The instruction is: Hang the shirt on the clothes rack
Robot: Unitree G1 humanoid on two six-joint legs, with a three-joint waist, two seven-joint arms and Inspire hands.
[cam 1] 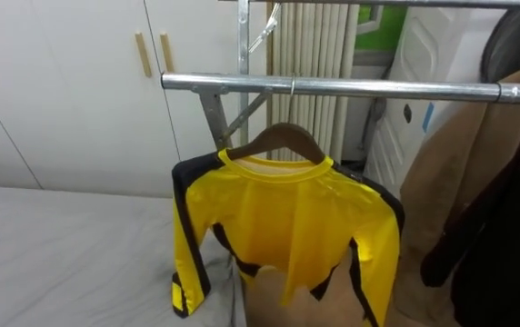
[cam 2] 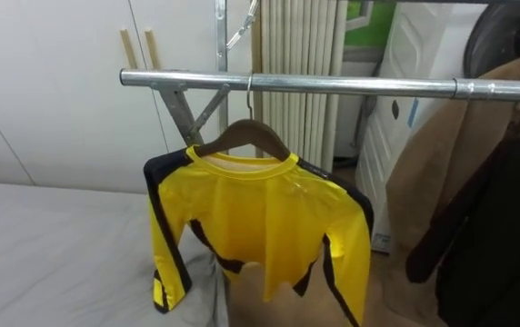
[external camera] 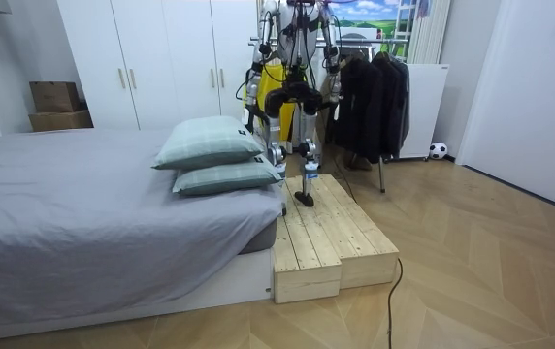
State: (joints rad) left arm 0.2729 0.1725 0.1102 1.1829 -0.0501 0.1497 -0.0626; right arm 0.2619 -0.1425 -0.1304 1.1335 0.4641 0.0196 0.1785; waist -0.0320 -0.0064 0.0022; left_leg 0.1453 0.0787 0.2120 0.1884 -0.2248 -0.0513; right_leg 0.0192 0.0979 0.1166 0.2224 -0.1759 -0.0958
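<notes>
A yellow long-sleeved shirt with black trim [cam 1: 283,222] hangs on a wooden hanger [cam 1: 284,139]. The hanger's hook sits over the metal rail [cam 1: 351,88] of the clothes rack, right in front of me. The shirt's sleeves hang down on both sides, and nothing touches it. In the room view I stand on a wooden platform [external camera: 331,237] between the bed and the rack, facing the rack. My left hand [external camera: 255,105] and right hand [external camera: 334,95] are low by my sides, too small to read.
Dark and tan coats [cam 1: 487,209] hang on the same rail to the right. A grey bed [cam 1: 69,254] lies to my left, with two pillows [external camera: 214,155] on it. White wardrobe doors [cam 1: 78,82] stand behind the rack, and a curtain hangs at the wall.
</notes>
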